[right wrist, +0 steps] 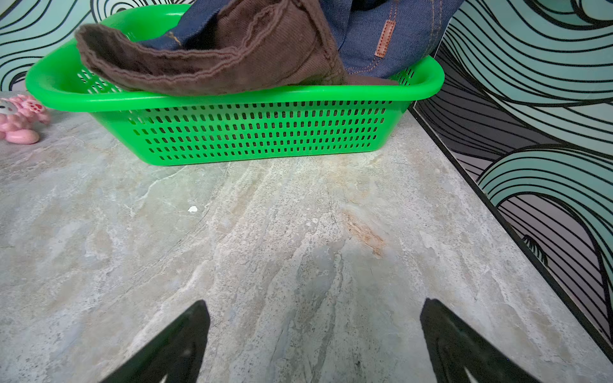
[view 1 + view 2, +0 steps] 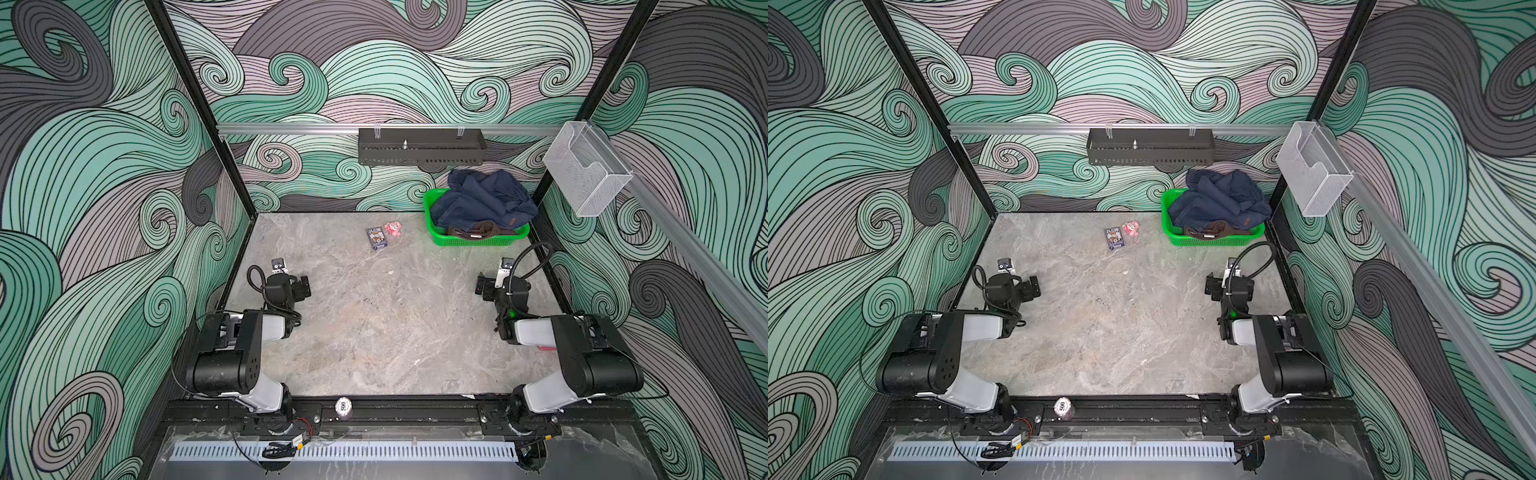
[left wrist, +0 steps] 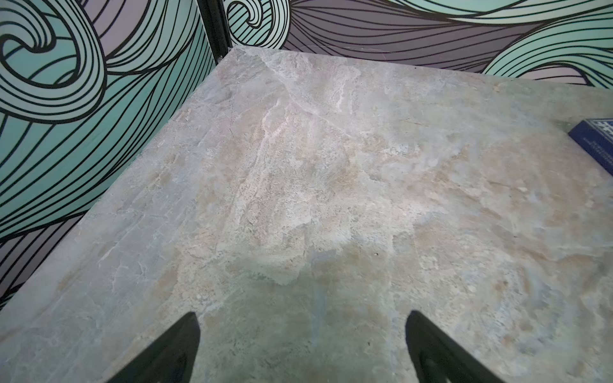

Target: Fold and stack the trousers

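The trousers (image 2: 484,197) are sitting in a big bunched-up pile in the green basket (image 2: 429,208), at the far right corner of the tabletop (image 2: 374,332). They are much too big for the basket, so they are heaping up high over its rim. A brown cloth (image 1: 205,63) is lying under them and hanging over the front rim. In the right wrist view a small brown patch (image 1: 384,38) is showing on the blue denim.

Nothing is folded yet. The trousers are probably waiting in the basket so that an arm can pull them out onto the wide bare middle of the tabletop, where there is room to spread them flat.

A blue card box (image 2: 376,237) and a pink toy (image 2: 393,228) are lying close together near the back, to the left of the basket. They are out of the way of the middle for now.

The left end effector (image 3: 302,313) is hanging over the left side of the tabletop, well apart from the basket. Its two fingers are standing wide apart, and they are holding nothing and touching nothing.

The right end effector (image 1: 315,301) is pointing at the front wall of the basket, with bare tabletop between them. Its fingers are wide apart too, and nothing is between them. It is the nearer one to the trousers, so it looks like the best one to reach in first.
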Robot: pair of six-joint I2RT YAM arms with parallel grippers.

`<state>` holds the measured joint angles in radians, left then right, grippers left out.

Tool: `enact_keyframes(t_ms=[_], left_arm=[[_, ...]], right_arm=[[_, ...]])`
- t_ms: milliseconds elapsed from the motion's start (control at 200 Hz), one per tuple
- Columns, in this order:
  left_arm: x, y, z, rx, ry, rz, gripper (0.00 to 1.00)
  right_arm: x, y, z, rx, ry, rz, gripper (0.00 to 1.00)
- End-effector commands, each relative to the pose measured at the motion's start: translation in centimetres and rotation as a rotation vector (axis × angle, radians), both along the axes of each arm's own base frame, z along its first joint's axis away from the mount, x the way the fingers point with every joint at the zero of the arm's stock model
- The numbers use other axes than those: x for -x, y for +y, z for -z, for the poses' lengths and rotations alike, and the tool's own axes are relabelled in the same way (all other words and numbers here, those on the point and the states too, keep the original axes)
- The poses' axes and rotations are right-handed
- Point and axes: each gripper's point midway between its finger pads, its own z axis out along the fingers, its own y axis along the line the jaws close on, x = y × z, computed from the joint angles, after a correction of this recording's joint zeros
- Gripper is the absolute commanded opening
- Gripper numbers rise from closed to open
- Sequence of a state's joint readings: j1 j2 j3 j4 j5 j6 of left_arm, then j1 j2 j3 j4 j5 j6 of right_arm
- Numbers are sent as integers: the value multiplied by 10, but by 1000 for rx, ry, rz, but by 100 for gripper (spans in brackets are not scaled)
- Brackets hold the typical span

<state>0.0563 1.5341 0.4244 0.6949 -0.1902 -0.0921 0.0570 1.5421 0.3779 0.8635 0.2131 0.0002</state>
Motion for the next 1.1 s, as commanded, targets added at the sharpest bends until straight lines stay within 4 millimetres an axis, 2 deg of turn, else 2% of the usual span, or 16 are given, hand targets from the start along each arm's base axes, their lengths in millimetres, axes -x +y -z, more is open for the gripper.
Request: enact_keyframes(t_ms=[0,991,1061,1096], left_arm=[[-8,0,-15,-8,-36,1,99],[-8,1,-15,-25,-29,-28,99],[-9,3,-23,-36,-54,-30,89],[-11,7,-31,-49,-63,-54,88]], right_arm=[[-4,-1,-9,1,-29,9,100],[-5,0,-8,-6,-24,4,100],[-4,-1,-10,-7,-30,1,100],[-5,0,-14,-6,-48,0,99]])
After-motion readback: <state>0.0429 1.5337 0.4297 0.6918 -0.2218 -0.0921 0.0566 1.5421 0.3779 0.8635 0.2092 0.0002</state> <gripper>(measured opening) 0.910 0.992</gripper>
